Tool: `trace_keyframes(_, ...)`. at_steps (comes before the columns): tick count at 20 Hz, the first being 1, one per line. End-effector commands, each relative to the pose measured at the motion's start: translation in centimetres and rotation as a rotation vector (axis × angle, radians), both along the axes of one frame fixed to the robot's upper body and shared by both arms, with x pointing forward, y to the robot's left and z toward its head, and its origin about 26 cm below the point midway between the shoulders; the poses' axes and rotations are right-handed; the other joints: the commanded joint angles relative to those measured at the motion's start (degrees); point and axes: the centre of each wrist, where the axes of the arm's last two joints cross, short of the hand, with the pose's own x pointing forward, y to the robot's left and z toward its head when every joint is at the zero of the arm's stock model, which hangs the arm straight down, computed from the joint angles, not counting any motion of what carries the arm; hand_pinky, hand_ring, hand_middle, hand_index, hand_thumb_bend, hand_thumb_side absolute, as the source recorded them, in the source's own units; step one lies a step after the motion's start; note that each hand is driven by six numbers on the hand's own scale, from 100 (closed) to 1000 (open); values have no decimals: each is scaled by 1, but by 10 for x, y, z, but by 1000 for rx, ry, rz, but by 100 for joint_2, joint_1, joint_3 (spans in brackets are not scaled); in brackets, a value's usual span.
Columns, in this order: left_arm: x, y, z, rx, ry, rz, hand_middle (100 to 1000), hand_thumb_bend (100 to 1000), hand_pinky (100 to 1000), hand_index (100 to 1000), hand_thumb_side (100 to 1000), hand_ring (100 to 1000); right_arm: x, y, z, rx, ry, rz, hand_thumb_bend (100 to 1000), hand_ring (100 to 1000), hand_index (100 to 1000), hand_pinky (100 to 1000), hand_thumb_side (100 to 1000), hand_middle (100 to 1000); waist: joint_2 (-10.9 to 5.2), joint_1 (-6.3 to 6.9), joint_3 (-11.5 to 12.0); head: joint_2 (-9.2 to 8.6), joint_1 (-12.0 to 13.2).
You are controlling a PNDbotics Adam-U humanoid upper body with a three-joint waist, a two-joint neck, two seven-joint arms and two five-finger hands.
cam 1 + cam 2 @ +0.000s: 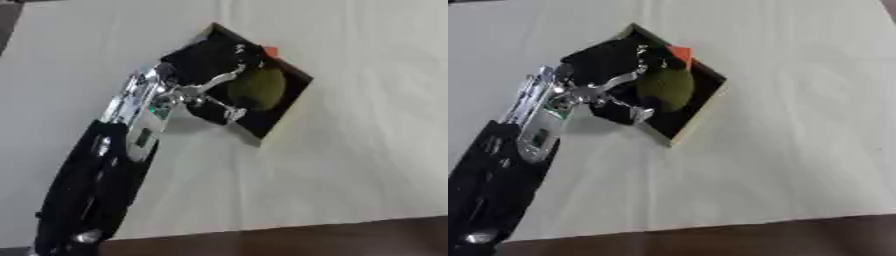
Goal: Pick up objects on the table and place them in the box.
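Reaching in from the left, your left hand (pixel 610 92) is over the near-left part of the box (pixel 697 117), a dark, shallow tray with a pale rim lying askew on the bench (pixel 780 165). Inside it a yellow-green round object (pixel 667 90) lies near the middle, and an orange piece (pixel 681 53) shows at the middle of the far-right side. The silver fingers (pixel 636 114) reach down over the box toward the round object, spread apart, but you cannot tell from here whether they are touching it, so treat this as a release not yet confirmed. To finish the step well, I'd judge you should let the fingers open fully while they are inside the box walls, then lift straight up before swinging back, so nothing catches the rim and drags the box across the bench. No other loose objects show on the bench in these views. Your right hand is out of sight.
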Motion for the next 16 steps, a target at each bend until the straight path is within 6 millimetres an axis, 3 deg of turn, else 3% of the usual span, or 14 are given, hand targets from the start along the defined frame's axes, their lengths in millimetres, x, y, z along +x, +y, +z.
trace_keyframes(1,0,5,8,1,-45,19,815,217,903,946,299,855,-5,-1,8,-4,-33,-3,100,743,720,848,551,593,-135,-26,6,-44,-17)
trace_keyframes(4,1,7,7,-6,-50,23,810,205,901,942,360,850,-5,-2,7,-2,-30,-5,100,743,720,848,550,593,-140,-32,14,-41,-29)
trace_keyframes(10,-3,14,12,-48,-45,18,801,133,898,938,357,843,-5,-3,6,6,-27,-15,100,743,720,847,550,593,-155,-45,48,-43,-68)
trace_keyframes(13,-7,20,20,-105,-52,14,788,100,890,927,283,832,-5,-3,6,8,-30,-15,100,743,720,847,549,593,-163,-59,60,-34,-80)
trace_keyframes(14,-10,23,25,-138,-60,11,778,100,884,918,221,823,-5,-4,6,8,-32,-15,100,743,720,848,549,594,-166,-63,62,-30,-83)
trace_keyframes(16,-20,31,39,-251,-86,-6,763,100,877,906,225,809,-6,-4,6,7,-39,-14,100,744,720,848,547,594,-170,-74,70,-20,-90)
